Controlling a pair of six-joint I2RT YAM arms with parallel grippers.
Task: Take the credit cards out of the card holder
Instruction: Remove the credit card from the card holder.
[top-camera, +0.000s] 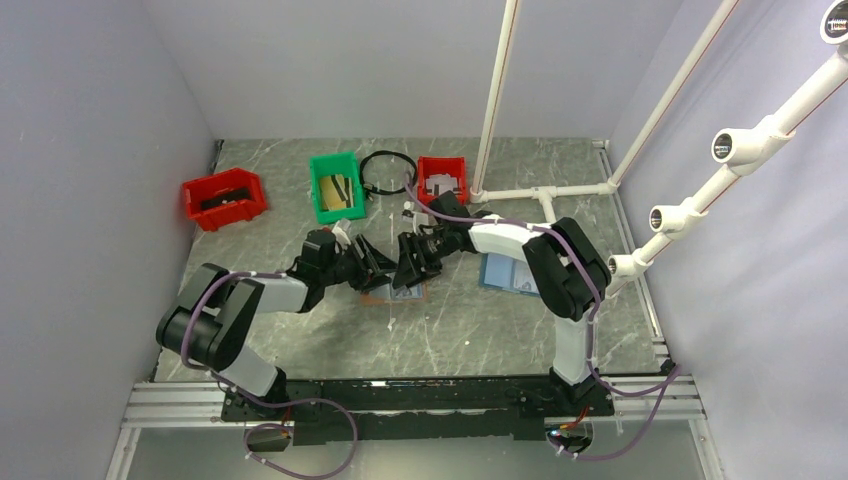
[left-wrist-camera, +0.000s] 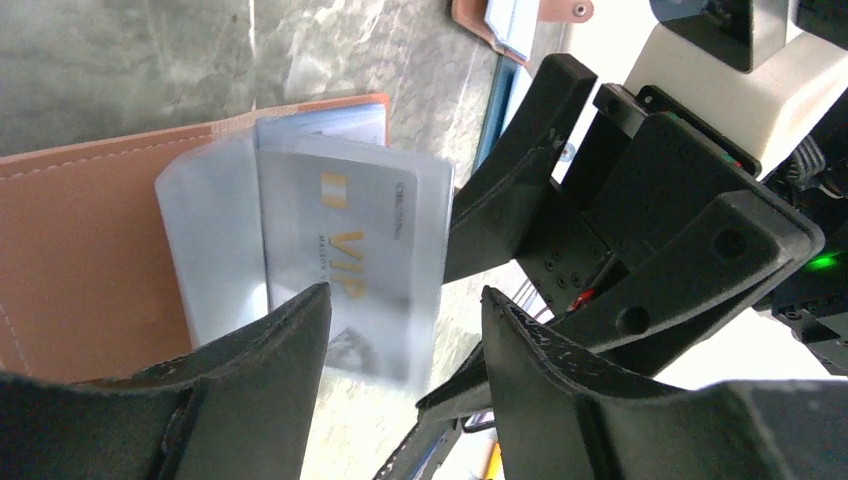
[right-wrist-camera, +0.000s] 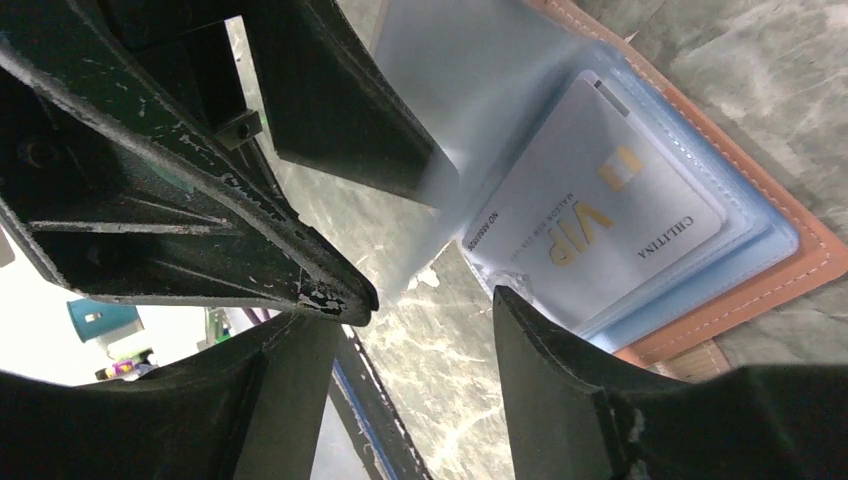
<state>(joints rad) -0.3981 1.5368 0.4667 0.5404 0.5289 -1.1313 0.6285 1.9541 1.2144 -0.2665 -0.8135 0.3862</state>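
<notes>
Together low over the card holder (left-wrist-camera: 90, 230), left end effector (left-wrist-camera: 405, 300) and right end effector (right-wrist-camera: 400, 320) face to face, both open.

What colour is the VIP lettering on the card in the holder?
Gold, on a pale grey credit card; clearest in the right wrist view.
</notes>
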